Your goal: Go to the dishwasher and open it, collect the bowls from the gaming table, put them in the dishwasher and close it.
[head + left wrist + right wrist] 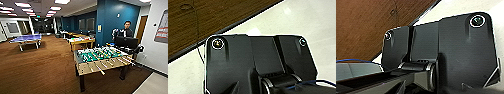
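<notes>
Three game tables are sitting ahead of us in the head view: a table-football table close by on the right, a yellow wooden table farther back by the teal wall, and a blue ping-pong table far off on the left. We are looking across a brown carpet, with a strip of pale floor showing at the lower right. A person is standing behind the football table beside a dark monitor.

We are judging this to be a driving stretch of the job, since nothing is within reach. The yellow table is carrying some bright things that may be bowls, but they are too small for us to tell. We are seeing no dishwasher from here.

Both wrist views are showing the line where carpet meets pale floor beneath us. We cannot tell whether either hand is spread or pressed together.

Any next move is calling for a route that clears the rods sticking out along the football table's near side.
</notes>
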### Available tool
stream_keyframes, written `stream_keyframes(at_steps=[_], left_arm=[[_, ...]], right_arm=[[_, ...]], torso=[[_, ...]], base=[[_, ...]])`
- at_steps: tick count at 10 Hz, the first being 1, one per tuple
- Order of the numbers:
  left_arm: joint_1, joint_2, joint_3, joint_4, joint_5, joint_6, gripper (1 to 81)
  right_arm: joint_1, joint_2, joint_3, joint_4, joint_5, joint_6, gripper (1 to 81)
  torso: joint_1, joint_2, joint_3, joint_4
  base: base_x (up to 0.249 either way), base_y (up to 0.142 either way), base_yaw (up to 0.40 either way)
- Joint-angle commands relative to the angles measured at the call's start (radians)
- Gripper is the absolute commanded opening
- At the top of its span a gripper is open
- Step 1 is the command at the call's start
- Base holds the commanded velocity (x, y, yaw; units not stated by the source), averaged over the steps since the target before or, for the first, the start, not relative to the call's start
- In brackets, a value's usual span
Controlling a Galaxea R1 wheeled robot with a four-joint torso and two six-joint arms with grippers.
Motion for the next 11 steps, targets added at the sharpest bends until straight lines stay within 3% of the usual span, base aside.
stream_keyframes(at_steps=[1, 11], left_arm=[[-0.053, -0.009, 0.004, -0.006, 0.047, 0.005, 81.1], [-0.052, -0.010, 0.004, -0.006, 0.047, 0.003, 81.1]], right_arm=[[0.052, -0.013, 0.011, -0.009, -0.042, -0.001, 81.1], [0.054, -0.011, 0.008, -0.009, -0.042, -0.001, 81.1]], torso=[[0.000, 0.000, 0.000, 0.000], [0.000, 0.000, 0.000, 0.000]], base=[[0.000, 0.000, 0.189], [0.000, 0.000, 0.201]])
